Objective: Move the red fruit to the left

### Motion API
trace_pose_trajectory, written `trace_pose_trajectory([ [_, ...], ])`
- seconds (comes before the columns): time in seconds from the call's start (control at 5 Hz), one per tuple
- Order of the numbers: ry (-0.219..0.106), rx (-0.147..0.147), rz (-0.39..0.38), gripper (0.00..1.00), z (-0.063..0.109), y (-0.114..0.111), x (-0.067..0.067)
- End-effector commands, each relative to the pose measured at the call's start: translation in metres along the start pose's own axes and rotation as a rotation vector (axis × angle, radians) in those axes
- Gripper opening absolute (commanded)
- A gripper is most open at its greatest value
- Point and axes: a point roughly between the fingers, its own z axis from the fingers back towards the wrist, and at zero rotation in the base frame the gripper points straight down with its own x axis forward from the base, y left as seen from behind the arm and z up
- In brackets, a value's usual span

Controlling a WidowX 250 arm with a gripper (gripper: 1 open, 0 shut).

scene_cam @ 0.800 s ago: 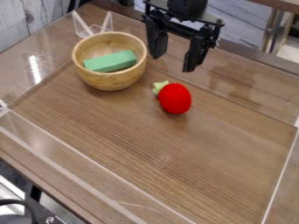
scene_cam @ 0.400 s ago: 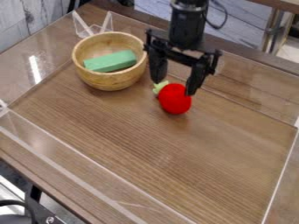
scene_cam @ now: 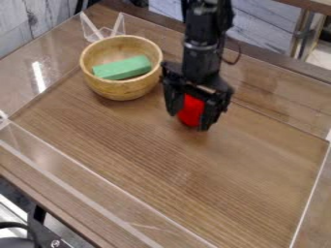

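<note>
A black robot gripper (scene_cam: 193, 108) points straight down over the middle of a wooden desk (scene_cam: 155, 184), its fingers (scene_cam: 169, 100) closed against either side of the red fruit (scene_cam: 192, 108), which sits on the desk between them. To the left and slightly farther back stands a wooden bowl (scene_cam: 122, 85) holding a flat green block (scene_cam: 120, 68), near the fruit but apart from it.

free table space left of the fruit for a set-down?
Yes: bare wood in front of the wooden bowl, running left to the clear wall. The near half of the table is bare too. Crowded: the claw grips the red fruit beside the bowl.
</note>
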Motion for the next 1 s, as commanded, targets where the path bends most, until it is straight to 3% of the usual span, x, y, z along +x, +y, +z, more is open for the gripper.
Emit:
trace_pose_trajectory([
  [0.0,-0.076,-0.014,-0.007,1.00,0.022,0.002,0.002],
  [0.2,-0.100,-0.016,-0.021,1.00,0.033,0.003,0.001],
  [0.8,-0.127,0.000,-0.091,1.00,0.018,-0.003,0.008],
])
